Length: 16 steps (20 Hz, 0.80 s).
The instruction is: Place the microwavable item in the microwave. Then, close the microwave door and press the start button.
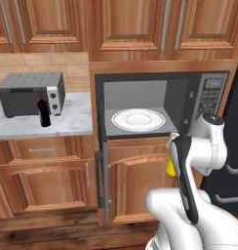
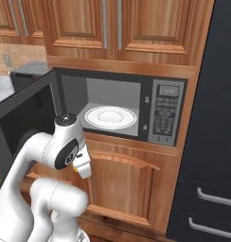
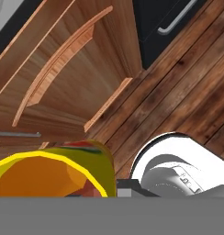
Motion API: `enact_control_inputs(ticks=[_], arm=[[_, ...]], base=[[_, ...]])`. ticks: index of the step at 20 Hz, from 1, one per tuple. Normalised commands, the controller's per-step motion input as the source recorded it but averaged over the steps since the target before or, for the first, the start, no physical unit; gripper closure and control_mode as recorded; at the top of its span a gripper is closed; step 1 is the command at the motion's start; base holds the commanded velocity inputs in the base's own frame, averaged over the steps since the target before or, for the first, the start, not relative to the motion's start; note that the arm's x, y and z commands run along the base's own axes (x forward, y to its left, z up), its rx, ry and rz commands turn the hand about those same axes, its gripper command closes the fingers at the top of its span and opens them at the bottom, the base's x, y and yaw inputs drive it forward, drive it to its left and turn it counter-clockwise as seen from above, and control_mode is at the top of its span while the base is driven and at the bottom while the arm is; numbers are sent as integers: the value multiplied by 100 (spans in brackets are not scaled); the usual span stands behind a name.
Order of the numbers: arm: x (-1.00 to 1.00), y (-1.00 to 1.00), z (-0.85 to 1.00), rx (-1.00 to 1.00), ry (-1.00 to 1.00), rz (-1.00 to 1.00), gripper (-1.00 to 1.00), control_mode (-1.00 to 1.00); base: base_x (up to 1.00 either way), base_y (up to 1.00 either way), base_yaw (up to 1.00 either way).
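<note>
— One yellow mug (image 3: pixel 54 172) sits right under your hand camera, red mark on its side, orange inside. You've got it?

— Yes, your gripper (image 3: pixel 93 193) is pinched on the mug, low before the wooden cabinet door (image 1: pixel 135 180). Beyond, the microwave (image 2: pixel 124 106) stands with its door (image 2: pixel 25 127) swung wide, white plate (image 2: pixel 111 117) inside.

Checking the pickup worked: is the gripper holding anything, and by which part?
Yes, the yellow mug. The shut gripper seems to hold it at the rim, though the exact contact is hidden at the frame's bottom edge.
</note>
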Motion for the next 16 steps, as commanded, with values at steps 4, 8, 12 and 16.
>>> enact_control_inputs(ticks=[4,8,12,16], arm=[[0,0,0,0,0,0,100,100],[0,0,0,0,0,0,100,100],[0,0,0,0,0,0,100,100],[0,0,0,0,0,0,100,100]], base=[[-25,0,2],[-2,-16,15],[7,-21,26],[0,-11,20]])
